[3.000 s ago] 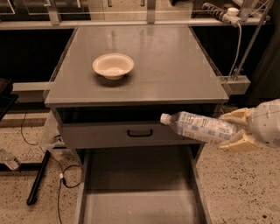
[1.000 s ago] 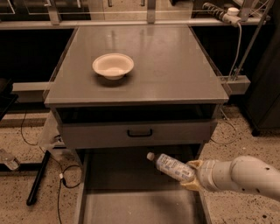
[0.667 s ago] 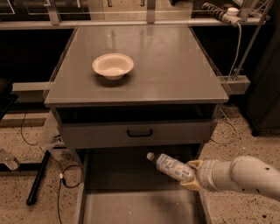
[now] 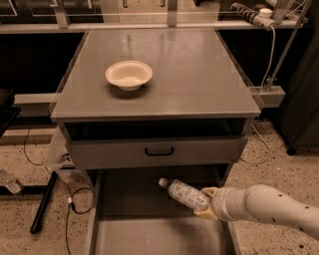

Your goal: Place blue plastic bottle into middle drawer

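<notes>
The blue plastic bottle (image 4: 187, 194) lies tilted, white cap to the upper left, over the back right of the open middle drawer (image 4: 124, 219). My gripper (image 4: 206, 205) comes in from the right on a cream arm and is shut on the bottle's base end. The bottle is held low inside the drawer, just below the grey drawer front with the black handle (image 4: 159, 151). I cannot tell whether the bottle touches the drawer floor.
A cream round bowl (image 4: 128, 75) sits on the grey cabinet top (image 4: 199, 79). Cables and a black leg (image 4: 44, 201) lie on the speckled floor at left. A power strip (image 4: 251, 13) and a cord hang at the upper right.
Since 3 s ago my gripper has carried the bottle down from beside the drawer front into the open drawer. In the last second it has moved a little to the left.
</notes>
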Action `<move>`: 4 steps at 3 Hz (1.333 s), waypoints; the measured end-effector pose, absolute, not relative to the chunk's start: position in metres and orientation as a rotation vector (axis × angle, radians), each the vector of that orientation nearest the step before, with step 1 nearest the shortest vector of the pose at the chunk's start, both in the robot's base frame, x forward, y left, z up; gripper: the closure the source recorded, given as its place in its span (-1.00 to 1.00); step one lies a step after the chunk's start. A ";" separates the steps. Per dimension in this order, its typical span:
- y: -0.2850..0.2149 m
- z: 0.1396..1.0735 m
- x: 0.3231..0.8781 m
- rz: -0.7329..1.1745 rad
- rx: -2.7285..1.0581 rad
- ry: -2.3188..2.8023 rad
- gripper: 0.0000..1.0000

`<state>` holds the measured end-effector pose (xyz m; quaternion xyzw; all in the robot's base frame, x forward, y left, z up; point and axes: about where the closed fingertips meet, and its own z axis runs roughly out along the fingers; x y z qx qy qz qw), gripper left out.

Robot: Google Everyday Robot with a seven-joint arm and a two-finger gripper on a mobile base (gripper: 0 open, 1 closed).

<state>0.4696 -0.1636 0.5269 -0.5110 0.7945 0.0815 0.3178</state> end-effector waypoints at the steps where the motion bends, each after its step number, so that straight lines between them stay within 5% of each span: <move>1: -0.147 0.475 0.482 0.314 -1.265 2.099 1.00; 4: -0.135 0.384 0.492 0.443 -1.293 2.019 1.00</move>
